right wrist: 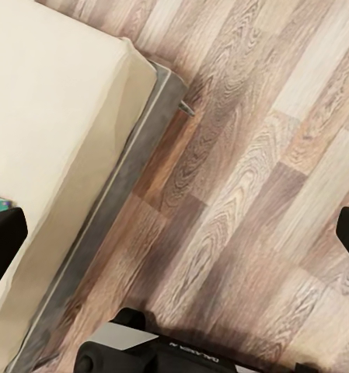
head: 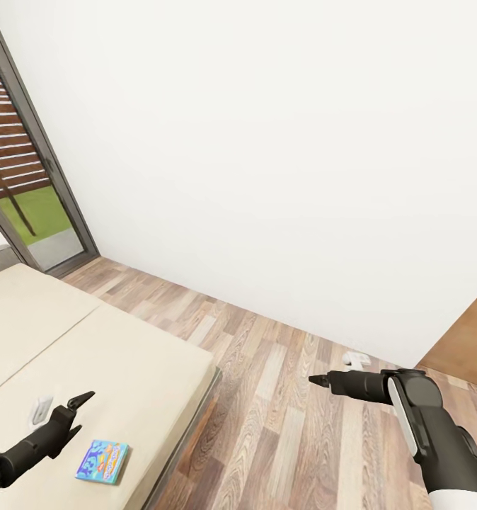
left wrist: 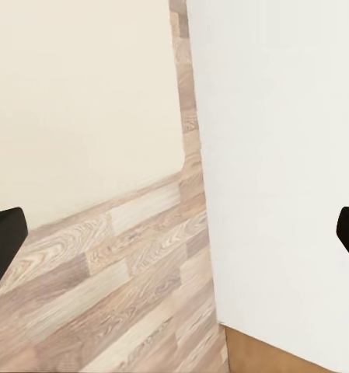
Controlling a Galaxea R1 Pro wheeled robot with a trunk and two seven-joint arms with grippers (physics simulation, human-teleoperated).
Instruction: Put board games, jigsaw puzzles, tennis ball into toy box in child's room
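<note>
Both claws hang empty. Left gripper [head: 77, 404] hovers above the bed [head: 125, 354], just up from a board game [head: 102, 461]; in the left wrist view its fingertips [left wrist: 3, 241] sit at opposite edges of the picture, spread wide. Right gripper [head: 320, 381] reaches out over the wood floor [head: 281, 425], fingertips [right wrist: 3, 249] likewise far apart in its own wrist view.

The cream bed fills the head view's lower left, its rounded corner and grey base [right wrist: 120, 194] dropping to a broad strip of bare planks that runs between bed and white wall [head: 267, 142]. A glass door [head: 33, 198] stands at far left, showing grass and slats outside. A brown panel [head: 468, 347] closes the right edge, and a small white object [head: 356, 359] lies on the floor by the wall.

The board game is a thin, flat box, blue and turquoise with orange lettering, lying face up near the mattress edge. A small pale item [head: 40, 409] rests on the bed beside the left arm.
</note>
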